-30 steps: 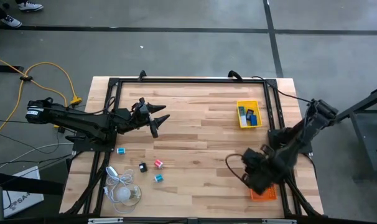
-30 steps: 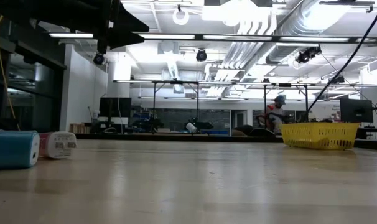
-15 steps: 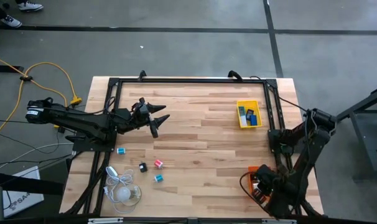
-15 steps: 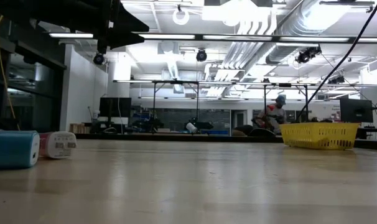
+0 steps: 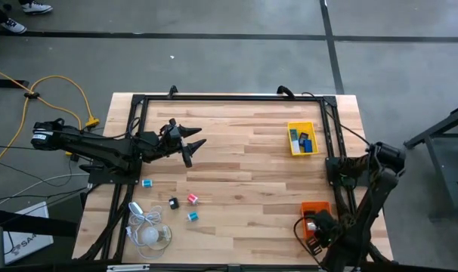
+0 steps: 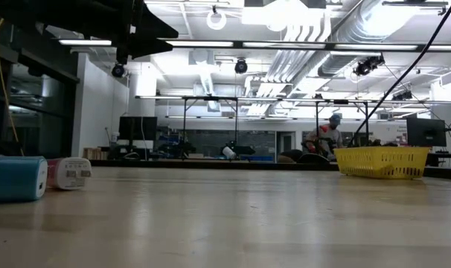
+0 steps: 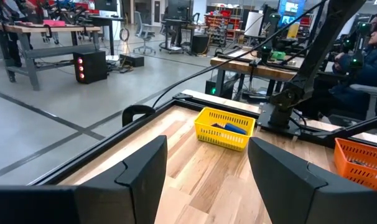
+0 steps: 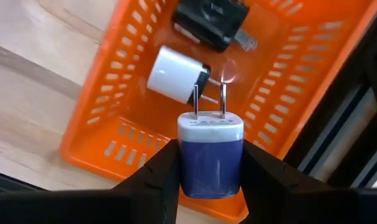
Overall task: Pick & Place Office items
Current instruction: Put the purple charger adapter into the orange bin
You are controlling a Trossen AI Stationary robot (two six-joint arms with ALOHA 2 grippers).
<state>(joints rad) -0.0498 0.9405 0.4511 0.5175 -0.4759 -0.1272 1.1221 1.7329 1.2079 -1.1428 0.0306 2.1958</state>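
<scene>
Already the orange tray (image 8: 139,93) holds a black plug (image 8: 210,22) and a white one (image 8: 174,76); above it the right gripper (image 8: 208,163) clamps a blue-and-white charger (image 8: 210,155). Far from it, four chargers (image 5: 172,202) remain, the left gripper (image 5: 190,143) spread, idle.

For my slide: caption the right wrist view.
Right gripper holds a blue-and-white plug adapter above the orange plastic tray.

**Bright overhead light, soft foreground**

Ceiling strip lights (image 6: 210,46) glare white in the low view; the near blue piece (image 6: 16,179) looks soft; a small highlight glints on the orange tray (image 8: 288,68) floor; shadows stay faint.
</scene>
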